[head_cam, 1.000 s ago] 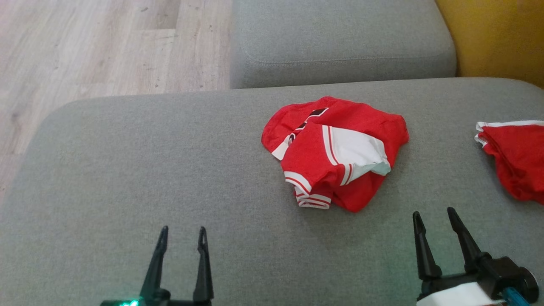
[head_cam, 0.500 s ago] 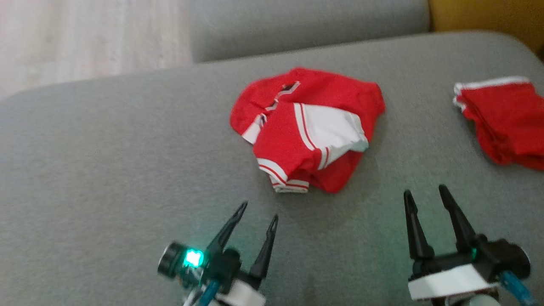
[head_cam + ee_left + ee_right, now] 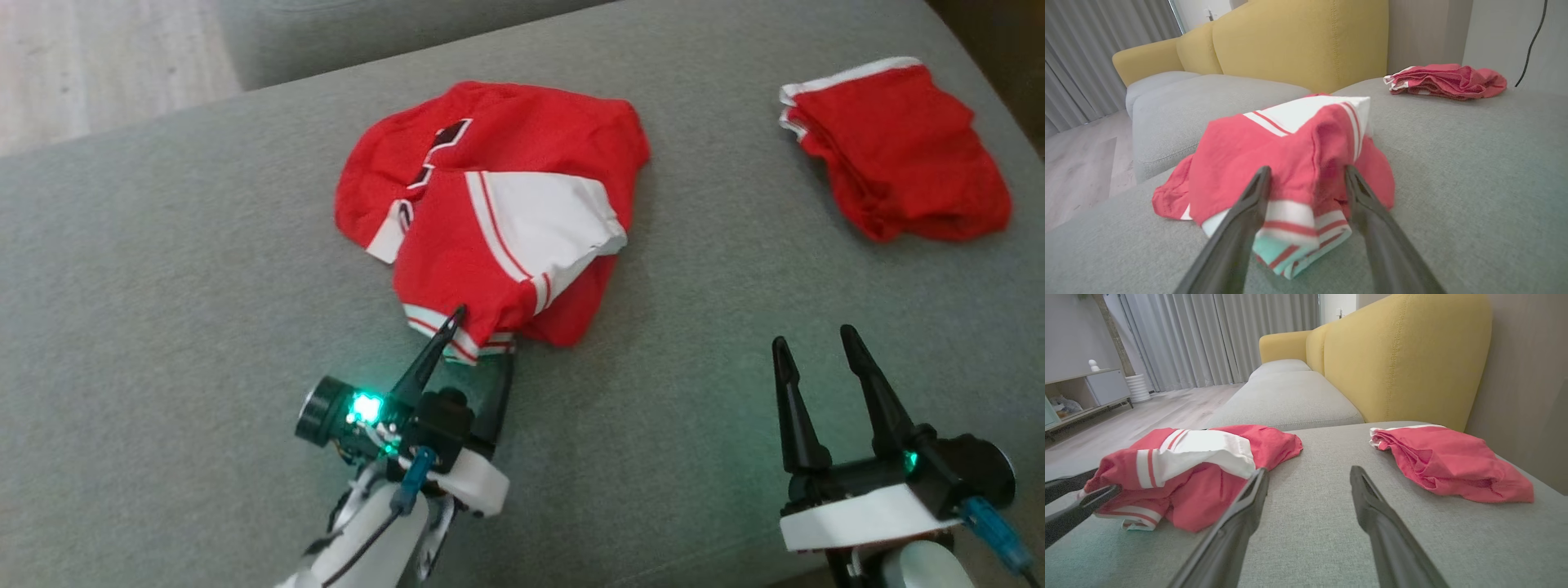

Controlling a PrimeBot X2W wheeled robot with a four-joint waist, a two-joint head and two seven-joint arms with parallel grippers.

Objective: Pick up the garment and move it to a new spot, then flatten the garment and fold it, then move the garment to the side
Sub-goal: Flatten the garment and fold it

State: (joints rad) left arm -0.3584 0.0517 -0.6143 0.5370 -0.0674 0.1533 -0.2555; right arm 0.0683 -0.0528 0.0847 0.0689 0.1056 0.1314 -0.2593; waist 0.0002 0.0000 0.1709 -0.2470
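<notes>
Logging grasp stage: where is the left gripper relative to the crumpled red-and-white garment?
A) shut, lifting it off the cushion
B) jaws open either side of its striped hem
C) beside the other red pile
B: the left gripper, jaws apart, straddles the hem of the garment on the cushion.

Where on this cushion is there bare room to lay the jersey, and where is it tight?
Widest free patch: the cushion left of the jersey, out to its left edge. A narrower strip lies between the jersey and the red pile, beyond the right claw. Crowded: the jersey's near hem, straddled by the open left claw.
</notes>
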